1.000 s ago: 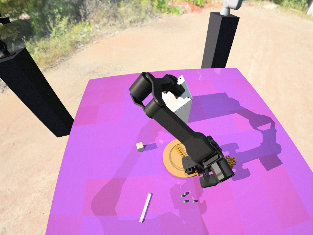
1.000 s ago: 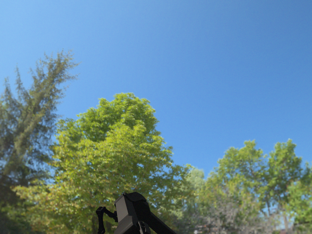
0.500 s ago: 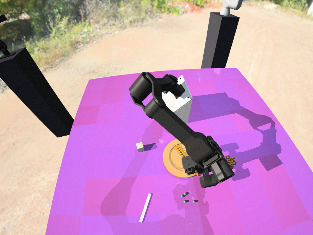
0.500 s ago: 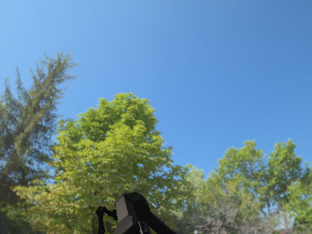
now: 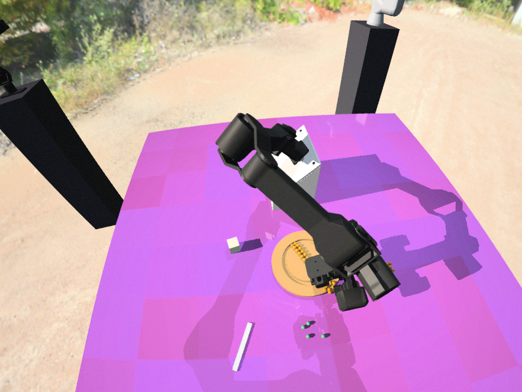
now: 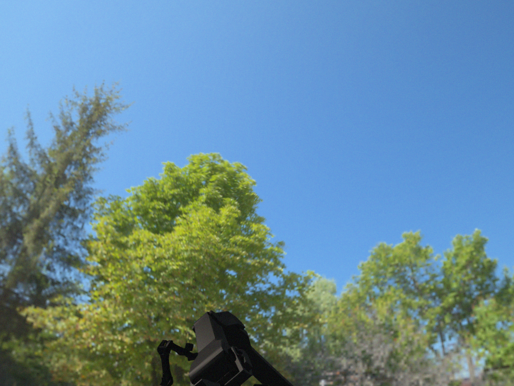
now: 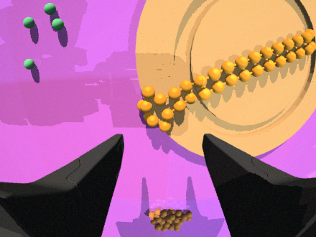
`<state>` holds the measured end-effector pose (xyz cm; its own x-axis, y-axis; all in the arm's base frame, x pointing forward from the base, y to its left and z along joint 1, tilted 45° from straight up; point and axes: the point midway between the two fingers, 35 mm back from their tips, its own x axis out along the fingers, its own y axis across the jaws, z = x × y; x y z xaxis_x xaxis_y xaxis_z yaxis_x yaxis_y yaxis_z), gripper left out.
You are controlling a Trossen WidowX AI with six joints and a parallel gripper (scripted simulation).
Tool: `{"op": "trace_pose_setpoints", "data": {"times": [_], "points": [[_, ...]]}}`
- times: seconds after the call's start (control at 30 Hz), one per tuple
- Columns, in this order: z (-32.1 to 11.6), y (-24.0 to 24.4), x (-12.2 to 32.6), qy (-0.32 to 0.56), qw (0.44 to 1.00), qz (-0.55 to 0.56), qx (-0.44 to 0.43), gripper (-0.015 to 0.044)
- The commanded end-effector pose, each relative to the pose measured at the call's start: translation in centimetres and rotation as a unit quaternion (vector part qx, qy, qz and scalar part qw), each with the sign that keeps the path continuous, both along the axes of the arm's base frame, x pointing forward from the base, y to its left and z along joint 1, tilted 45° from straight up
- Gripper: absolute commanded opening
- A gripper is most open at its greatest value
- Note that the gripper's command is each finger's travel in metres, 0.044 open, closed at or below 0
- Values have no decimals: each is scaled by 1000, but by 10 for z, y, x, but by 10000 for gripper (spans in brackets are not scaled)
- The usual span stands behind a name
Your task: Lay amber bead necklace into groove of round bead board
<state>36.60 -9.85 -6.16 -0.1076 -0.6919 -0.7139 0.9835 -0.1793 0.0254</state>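
The amber bead necklace (image 5: 300,252) (image 7: 228,67) lies bunched into two close, nearly parallel strands across the round bead board (image 5: 278,261) (image 7: 158,36). It crosses the inner disc and ring groove instead of following the groove round. Its near end forms a small cluster at the board's rim, with some beads just over the edge. My gripper (image 7: 163,140) is open and empty, its fingertips apart on either side below that cluster in the wrist view. In the top view the arm hides the fingers and part of the board. The exterior view shows only arm parts against sky and trees.
A heap of brown-orange beads (image 7: 170,219) lies off the board, mostly hidden by the arm in the top view. Several green beads (image 5: 308,336) (image 7: 57,24), a white bar (image 5: 242,346) and a cream cube (image 5: 232,243) lie around the board. A white bracket (image 5: 309,185) stands behind.
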Motion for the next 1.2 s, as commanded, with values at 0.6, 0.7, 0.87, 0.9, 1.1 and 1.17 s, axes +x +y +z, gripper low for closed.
{"op": "trace_pose_setpoints", "data": {"times": [0.6,0.7,0.87,0.9,1.1,1.17], "points": [[2,0,0,0,1000,-4,1,440],[2,0,0,0,1000,-4,1,440],[2,0,0,0,1000,-4,1,440],[2,0,0,0,1000,-4,1,440],[2,0,0,0,1000,-4,1,440],[2,0,0,0,1000,-4,1,440]]}}
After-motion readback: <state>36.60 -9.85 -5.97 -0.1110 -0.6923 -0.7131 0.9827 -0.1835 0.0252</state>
